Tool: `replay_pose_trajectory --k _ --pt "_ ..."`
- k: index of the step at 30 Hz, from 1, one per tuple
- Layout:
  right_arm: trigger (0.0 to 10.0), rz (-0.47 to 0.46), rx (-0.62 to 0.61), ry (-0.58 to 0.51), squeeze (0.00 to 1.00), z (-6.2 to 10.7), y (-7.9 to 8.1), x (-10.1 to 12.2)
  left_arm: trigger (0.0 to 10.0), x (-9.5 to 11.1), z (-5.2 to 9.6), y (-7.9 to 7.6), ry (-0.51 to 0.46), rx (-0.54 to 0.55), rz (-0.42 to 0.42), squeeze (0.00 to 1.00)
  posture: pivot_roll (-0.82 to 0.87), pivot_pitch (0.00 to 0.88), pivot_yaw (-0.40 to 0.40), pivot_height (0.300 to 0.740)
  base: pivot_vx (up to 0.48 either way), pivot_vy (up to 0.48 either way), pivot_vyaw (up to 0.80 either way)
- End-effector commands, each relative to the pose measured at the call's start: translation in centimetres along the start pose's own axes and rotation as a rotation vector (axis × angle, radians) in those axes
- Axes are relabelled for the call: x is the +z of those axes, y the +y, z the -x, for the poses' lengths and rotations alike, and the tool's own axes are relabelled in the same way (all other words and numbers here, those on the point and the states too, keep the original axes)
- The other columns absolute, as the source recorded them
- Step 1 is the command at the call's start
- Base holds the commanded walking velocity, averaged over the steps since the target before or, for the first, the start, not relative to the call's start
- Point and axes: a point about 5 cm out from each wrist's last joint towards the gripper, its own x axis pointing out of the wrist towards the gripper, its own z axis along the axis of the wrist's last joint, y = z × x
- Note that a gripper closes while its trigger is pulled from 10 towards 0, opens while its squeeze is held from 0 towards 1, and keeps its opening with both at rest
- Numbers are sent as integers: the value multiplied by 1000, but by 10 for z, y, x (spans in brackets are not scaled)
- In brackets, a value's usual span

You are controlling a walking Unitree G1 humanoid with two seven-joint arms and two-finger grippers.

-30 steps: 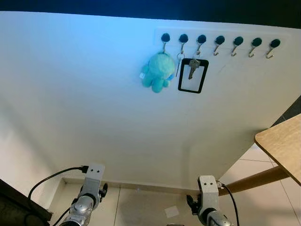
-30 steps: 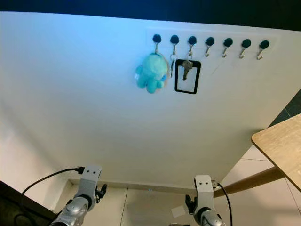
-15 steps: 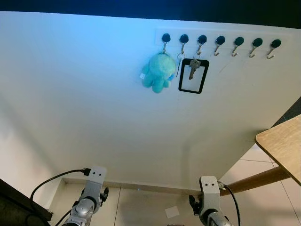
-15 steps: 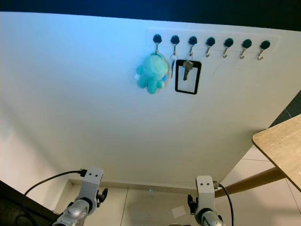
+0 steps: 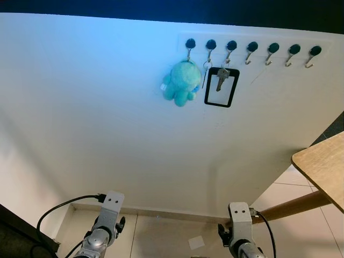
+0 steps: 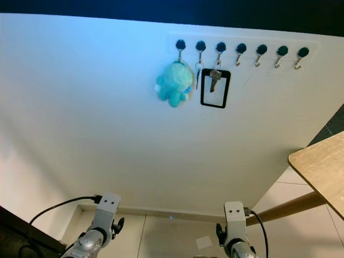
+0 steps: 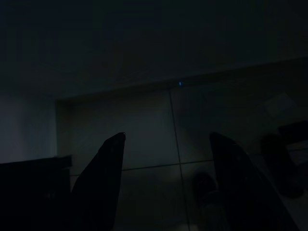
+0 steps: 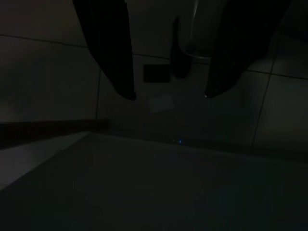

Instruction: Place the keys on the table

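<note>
A silver key [image 5: 220,78] hangs with a black rectangular tag [image 5: 221,87] from the third hook of a hook rail [image 5: 251,47] high on the white wall. A key ring with a thin key [image 5: 205,71] hangs on the second hook. A teal plush keychain [image 5: 181,81] hangs on the first. The wooden table [image 5: 324,163] juts in at the right. My left arm [image 5: 105,224] and right arm [image 5: 239,230] hang low, far below the hooks. In the dark wrist views, my left gripper [image 7: 166,138] and right gripper [image 8: 169,96] are open over floor tiles, holding nothing.
Several hooks at the right end of the rail are bare. A slanted wooden table leg [image 5: 293,206] runs down toward the wall base. A dark piece of furniture [image 5: 19,236] sits at the lower left. A small paper scrap [image 5: 196,242] lies on the tiled floor.
Both arms have sunk slightly lower in the eye views. The keys and plush hang as before.
</note>
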Motion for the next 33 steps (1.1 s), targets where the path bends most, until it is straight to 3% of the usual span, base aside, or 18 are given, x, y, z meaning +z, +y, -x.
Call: replay_pose_trajectory --k 1,33 --pt "10000 12 0 12 0 1 -1 -2 10000 -1 -1 -7 10 -14 -4 0 48 0 -45 740 0 0 0" --pt "10000 58 -1 22 0 1 -3 -3 10000 -3 -1 -17 21 -35 -32 0 49 0 -51 740 0 0 0"
